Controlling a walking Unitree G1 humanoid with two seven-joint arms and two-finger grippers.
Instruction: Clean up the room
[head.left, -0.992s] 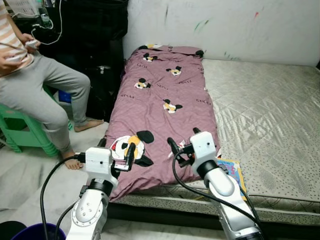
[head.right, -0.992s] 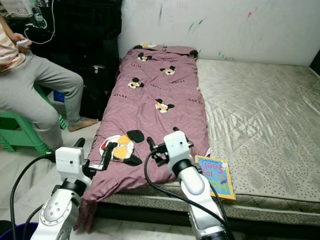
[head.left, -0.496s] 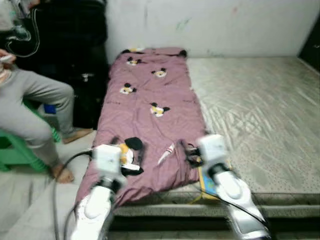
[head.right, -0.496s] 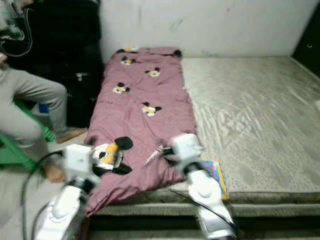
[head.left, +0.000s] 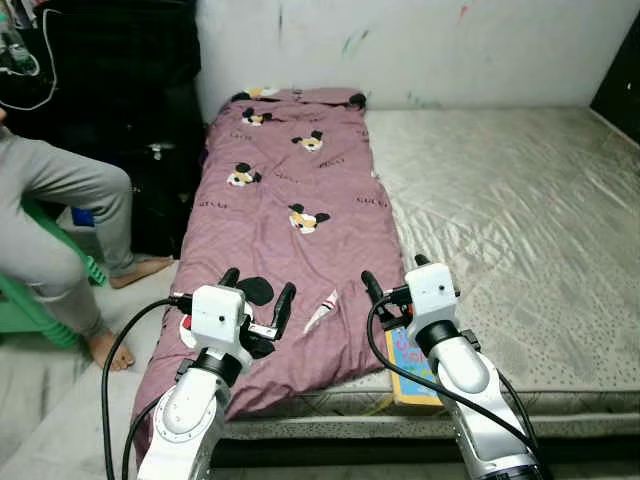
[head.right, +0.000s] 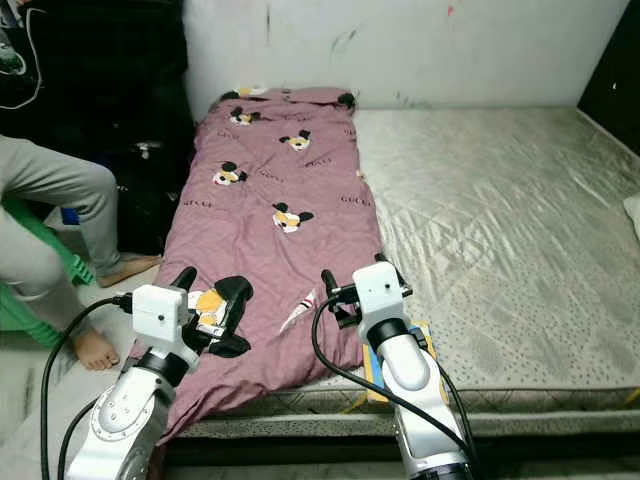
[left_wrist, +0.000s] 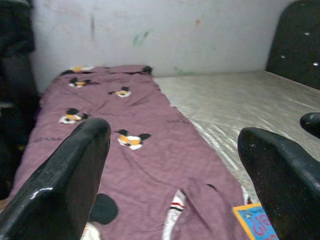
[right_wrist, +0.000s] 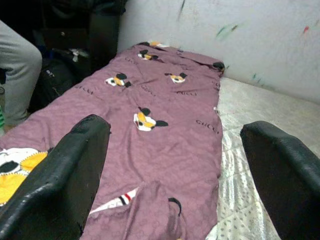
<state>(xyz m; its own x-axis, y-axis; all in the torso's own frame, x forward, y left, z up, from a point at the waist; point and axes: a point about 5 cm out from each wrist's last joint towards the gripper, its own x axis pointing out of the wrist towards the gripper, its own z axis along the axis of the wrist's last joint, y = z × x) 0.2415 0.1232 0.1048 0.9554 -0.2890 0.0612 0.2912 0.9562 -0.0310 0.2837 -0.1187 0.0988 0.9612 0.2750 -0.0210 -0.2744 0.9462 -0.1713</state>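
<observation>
A purple blanket printed with cartoon mice lies along the left side of the bare mattress, its near end hanging over the front edge. A blue and yellow picture book lies at the mattress front edge, partly behind my right arm. My left gripper hovers open over the blanket's near end, holding nothing. My right gripper is open beside it, just above the blanket's right edge and the book. In the left wrist view the open fingers frame the blanket and a corner of the book.
A person sits on a green stool at the left, bare feet on the floor. Dark bags and furniture stand against the marked wall. A dark panel stands at the far right.
The camera has swung right, so the bed and person sit further left in the picture. Both grippers stay open in front of me; the book is now more hidden behind my right arm.
</observation>
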